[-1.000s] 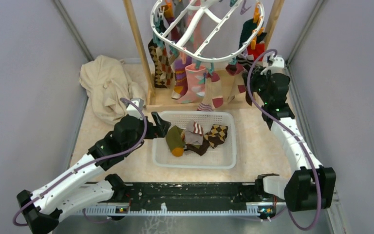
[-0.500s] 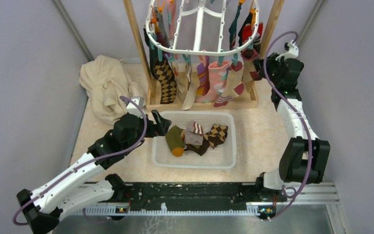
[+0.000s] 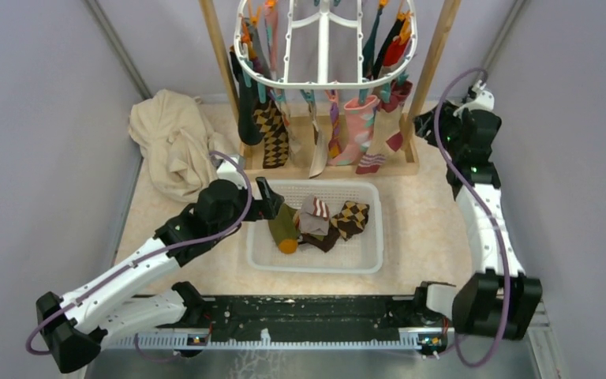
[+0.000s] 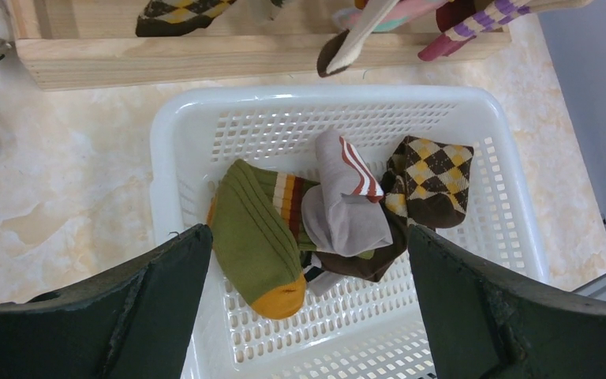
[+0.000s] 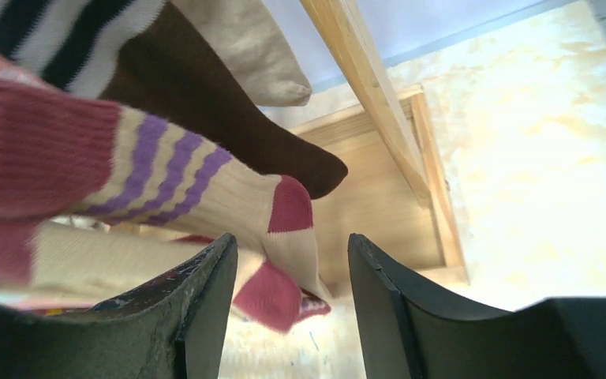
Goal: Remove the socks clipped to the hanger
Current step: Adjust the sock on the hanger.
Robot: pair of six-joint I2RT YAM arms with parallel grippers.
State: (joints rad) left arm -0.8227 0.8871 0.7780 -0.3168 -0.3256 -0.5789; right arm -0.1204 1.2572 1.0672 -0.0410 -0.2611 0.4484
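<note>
**Right gripper (image 3: pixel 424 126) spread open beside the socks (image 3: pixel 359 126) on the hanger (image 3: pixel 323 83)**

From where I stand, the socks hang in a row from clips under the hanger's white oval rim, over the middle of the table's (image 3: pixel 422 229) far edge. Pink, argyle, dark and striped ones dangle side by side, their toes reaching down towards the base of the wooden frame (image 3: pixel 215 55) that carries the hanger.

The right gripper is raised at the row's right end, close to the frame's right post and not far from the table's far-right corner. Its wrist camera shows the two fingers held apart, with the red toe of a striped sock (image 5: pixel 166 181) showing in the gap between them and a brown sock (image 5: pixel 229 126) just behind. I cannot tell whether either finger touches the fabric.

Closer to the near edge, a white basket (image 3: pixel 316 268) sits at the middle of the table. In it lie an olive sock (image 4: pixel 256 237) with an orange toe, a grey sock (image 4: pixel 343 217) and a brown argyle sock (image 4: pixel 430 181), bunched together and touching.

The left gripper (image 3: pixel 272 199) hovers over the basket's left rim, its fingers wide apart and holding nothing.

A crumpled beige cloth (image 3: pixel 170 142) lies near the far-left corner, just beside the frame's left post.
</note>
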